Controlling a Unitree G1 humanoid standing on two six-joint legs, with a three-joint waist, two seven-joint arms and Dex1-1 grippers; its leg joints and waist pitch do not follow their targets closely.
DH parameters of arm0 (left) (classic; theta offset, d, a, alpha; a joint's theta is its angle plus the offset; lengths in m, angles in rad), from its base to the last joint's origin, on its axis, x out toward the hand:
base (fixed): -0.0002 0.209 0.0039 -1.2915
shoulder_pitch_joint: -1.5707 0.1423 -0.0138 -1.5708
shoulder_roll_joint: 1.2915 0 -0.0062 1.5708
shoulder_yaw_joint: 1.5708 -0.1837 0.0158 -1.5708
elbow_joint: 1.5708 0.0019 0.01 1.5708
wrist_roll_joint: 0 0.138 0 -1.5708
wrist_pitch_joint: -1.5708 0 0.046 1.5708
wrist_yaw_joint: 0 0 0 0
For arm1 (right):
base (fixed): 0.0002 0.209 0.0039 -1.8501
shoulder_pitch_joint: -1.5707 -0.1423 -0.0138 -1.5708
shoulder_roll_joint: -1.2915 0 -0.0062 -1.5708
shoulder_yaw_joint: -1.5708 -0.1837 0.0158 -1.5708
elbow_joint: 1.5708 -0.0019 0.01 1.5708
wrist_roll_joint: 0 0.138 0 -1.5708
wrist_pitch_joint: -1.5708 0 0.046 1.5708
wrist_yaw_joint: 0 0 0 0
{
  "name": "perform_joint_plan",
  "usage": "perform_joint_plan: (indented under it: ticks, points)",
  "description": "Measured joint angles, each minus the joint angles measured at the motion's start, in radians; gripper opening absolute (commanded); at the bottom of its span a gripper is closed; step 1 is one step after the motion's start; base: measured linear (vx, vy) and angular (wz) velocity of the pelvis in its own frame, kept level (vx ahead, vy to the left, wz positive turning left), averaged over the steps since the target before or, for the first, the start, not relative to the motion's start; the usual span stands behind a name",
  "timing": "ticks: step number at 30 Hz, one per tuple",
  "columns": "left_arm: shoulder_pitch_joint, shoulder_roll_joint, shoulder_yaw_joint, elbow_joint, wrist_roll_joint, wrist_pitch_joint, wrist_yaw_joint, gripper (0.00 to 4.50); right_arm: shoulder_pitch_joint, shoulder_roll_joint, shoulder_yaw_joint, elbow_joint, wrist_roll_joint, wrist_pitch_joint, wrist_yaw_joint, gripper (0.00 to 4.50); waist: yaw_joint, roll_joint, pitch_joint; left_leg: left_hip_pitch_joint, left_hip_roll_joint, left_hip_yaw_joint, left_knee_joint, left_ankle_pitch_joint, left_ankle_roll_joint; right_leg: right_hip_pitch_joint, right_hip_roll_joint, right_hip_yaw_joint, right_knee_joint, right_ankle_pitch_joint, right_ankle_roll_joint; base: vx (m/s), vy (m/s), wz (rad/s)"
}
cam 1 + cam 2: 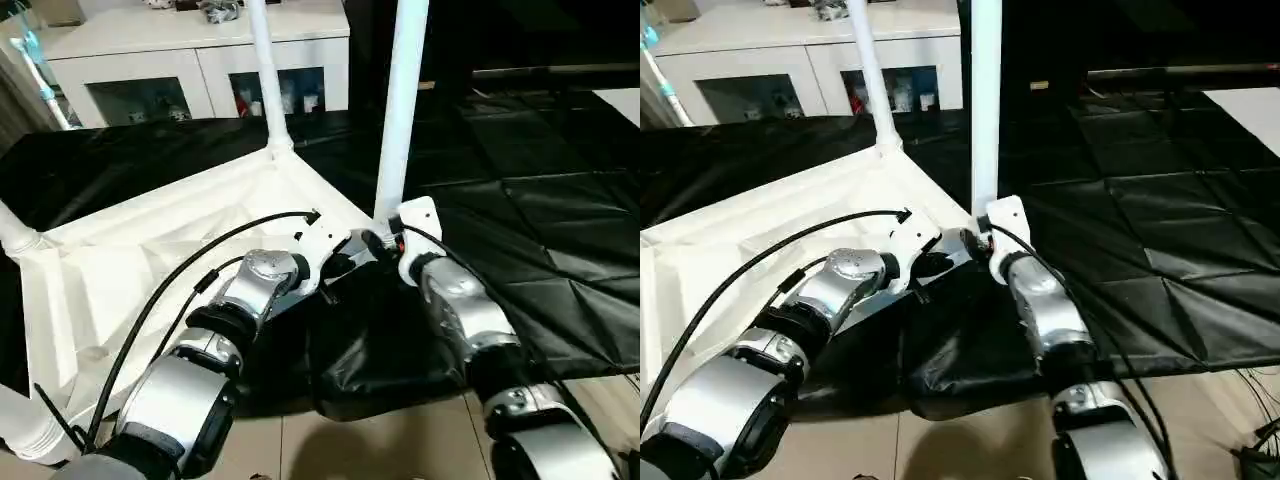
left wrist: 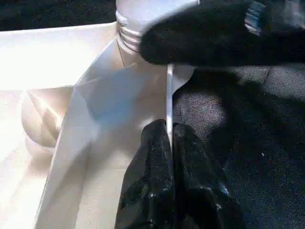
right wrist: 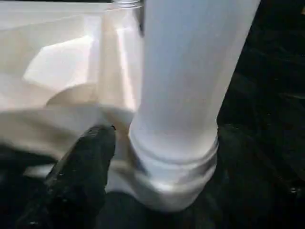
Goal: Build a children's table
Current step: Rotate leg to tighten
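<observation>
The white table top [image 1: 150, 250] lies upside down on the black-covered work table. Two white legs stand in its sockets, one at the far corner [image 1: 265, 70] and one at the near right corner [image 1: 400, 110]. Leg bases also show at the left corners [image 1: 18, 235]. My left gripper [image 2: 170, 131] is shut on the thin raised rim close to the near right corner socket. My right gripper [image 1: 385, 238] is partly open at the base of the near right leg [image 3: 181, 86], with one black finger [image 3: 88, 162] beside it and another [image 2: 209, 38] lying across the leg's ridged end.
A white glass-door cabinet [image 1: 200, 80] stands behind the work table. The black cover [image 1: 540, 230] spreads wide to the right and hangs in folds [image 1: 380, 350] over the near edge. Tiled floor [image 1: 380, 440] lies below. Black cables [image 1: 170, 290] arc over my left forearm.
</observation>
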Motion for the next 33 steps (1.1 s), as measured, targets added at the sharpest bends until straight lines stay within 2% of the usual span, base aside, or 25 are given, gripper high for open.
perform_joint_plan:
  ticks: [7, 12, 17, 25, 27, 33]
  points:
    - [0.029, 0.056, -0.007, -0.024, -0.010, -0.050, -0.154, 0.00, 0.085, -0.125, 0.030, -0.081, 0.030, -0.038, 0.263, 3.73, 0.005, 0.001, 0.000, 0.000, 0.002, -0.001, -0.003, 0.000, 0.000, -0.001, 0.001, -0.002, 0.001, 0.001, -0.001, 0.000, 0.000, 0.00]
    - [0.095, 0.125, -0.038, -0.102, -0.024, -0.129, -0.365, 0.00, 0.119, -0.208, 0.039, -0.165, 0.081, -0.045, 0.416, 3.73, 0.026, 0.004, -0.002, -0.001, 0.003, 0.000, -0.004, 0.000, 0.000, -0.001, 0.001, -0.004, 0.001, 0.003, -0.005, 0.000, 0.000, 0.00]
    - [0.136, 0.164, -0.050, -0.168, -0.048, -0.138, -0.499, 0.00, 0.151, -0.223, 0.049, -0.231, 0.119, -0.031, 0.527, 3.73, 0.041, 0.004, -0.002, -0.002, 0.004, 0.002, -0.003, 0.000, 0.000, -0.001, 0.001, -0.003, 0.001, 0.003, -0.004, 0.000, 0.000, 0.00]
    - [0.154, 0.175, -0.050, -0.198, -0.049, -0.139, -0.526, 0.00, 0.157, -0.225, 0.069, -0.242, 0.123, -0.010, 0.562, 3.73, 0.046, 0.004, -0.002, -0.001, 0.004, 0.002, -0.003, 0.000, 0.000, -0.001, 0.001, -0.002, 0.001, 0.001, -0.003, 0.000, 0.000, 0.00]
    - [0.157, 0.175, -0.050, -0.204, -0.049, -0.138, -0.526, 0.00, 0.157, -0.224, 0.069, -0.242, 0.123, -0.004, 0.566, 3.48, 0.046, 0.004, -0.002, -0.001, 0.004, 0.002, -0.003, 0.000, 0.000, -0.002, 0.001, -0.002, 0.001, 0.001, -0.002, 0.000, 0.000, 0.00]
    - [0.161, 0.176, -0.050, -0.215, -0.049, -0.132, -0.529, 0.00, 0.157, -0.224, 0.069, -0.242, 0.123, -0.002, 0.574, 3.11, 0.047, 0.004, -0.002, -0.002, 0.004, 0.002, -0.003, 0.000, 0.000, -0.002, 0.001, -0.002, 0.001, 0.001, -0.002, 0.000, 0.000, 0.00]
